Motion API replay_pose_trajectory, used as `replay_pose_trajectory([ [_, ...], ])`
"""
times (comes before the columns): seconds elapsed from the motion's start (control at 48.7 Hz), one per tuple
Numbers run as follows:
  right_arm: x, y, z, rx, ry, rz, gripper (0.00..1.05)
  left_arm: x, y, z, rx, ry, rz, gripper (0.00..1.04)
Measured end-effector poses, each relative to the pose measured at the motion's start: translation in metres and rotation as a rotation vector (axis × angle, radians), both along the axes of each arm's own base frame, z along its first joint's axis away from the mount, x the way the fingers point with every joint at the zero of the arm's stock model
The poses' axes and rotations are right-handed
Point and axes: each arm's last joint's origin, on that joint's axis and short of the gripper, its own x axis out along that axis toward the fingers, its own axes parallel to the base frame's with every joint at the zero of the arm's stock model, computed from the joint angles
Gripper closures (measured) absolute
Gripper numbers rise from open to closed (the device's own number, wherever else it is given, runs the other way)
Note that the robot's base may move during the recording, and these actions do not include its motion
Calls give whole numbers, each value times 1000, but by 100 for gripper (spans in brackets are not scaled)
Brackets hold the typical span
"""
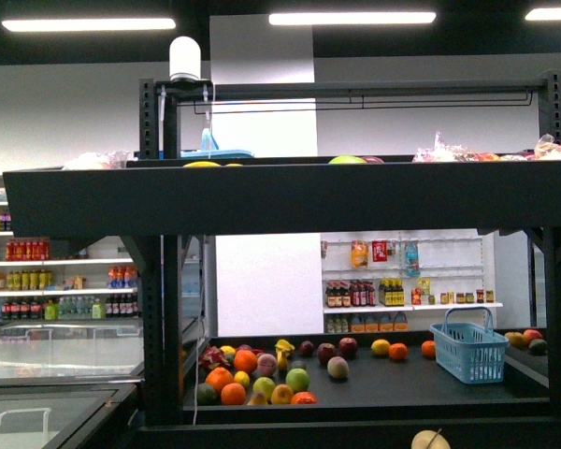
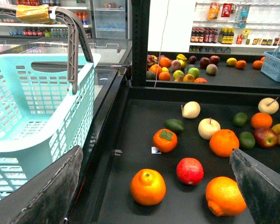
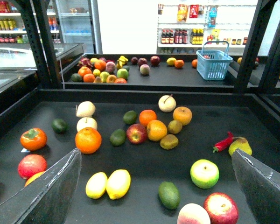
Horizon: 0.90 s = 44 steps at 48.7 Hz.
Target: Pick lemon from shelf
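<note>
Two bright yellow lemons [image 3: 118,183] lie side by side on the black deck of the shelf [image 3: 196,140] in the right wrist view. My right gripper [image 3: 155,153] hangs open above the deck, and the lemons sit between its fingers, nearer the left-hand finger [image 3: 46,196]. My left gripper [image 2: 155,150] is open too, over another part of the shelf deck [image 2: 130,140] with oranges and a red fruit below it; only the edge of a lemon shows there, at the right border. Neither arm appears in the front view, where the shelf's thick front edge [image 1: 290,196] crosses the picture.
Near the lemons lie an avocado [image 3: 169,194], a green apple [image 3: 204,173], a red apple [image 3: 220,208], a peach [image 3: 193,215] and an orange [image 3: 88,140]. A teal basket [image 2: 32,102] hangs beside the left gripper. A second rack with fruit and a blue basket [image 3: 214,64] stands behind.
</note>
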Motion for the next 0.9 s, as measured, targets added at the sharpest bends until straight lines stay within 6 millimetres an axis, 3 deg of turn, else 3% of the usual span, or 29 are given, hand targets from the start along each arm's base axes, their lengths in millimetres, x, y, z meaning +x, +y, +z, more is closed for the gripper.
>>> replay_pose_trajectory([
  [0.123, 0, 0, 0, 0, 0, 0, 8, 5, 1, 7, -276, 148, 36, 8],
  [0.288, 0, 0, 0, 0, 0, 0, 8, 24, 13, 59, -620, 87, 11, 8],
  [0.472, 0, 0, 0, 0, 0, 0, 8, 63, 50, 100, -962, 82, 85, 8],
  [0.719, 0, 0, 0, 0, 0, 0, 8, 120, 111, 117, -1226, 82, 277, 8],
  [0.904, 0, 0, 0, 0, 0, 0, 8, 163, 140, 126, -1305, 61, 334, 8],
])
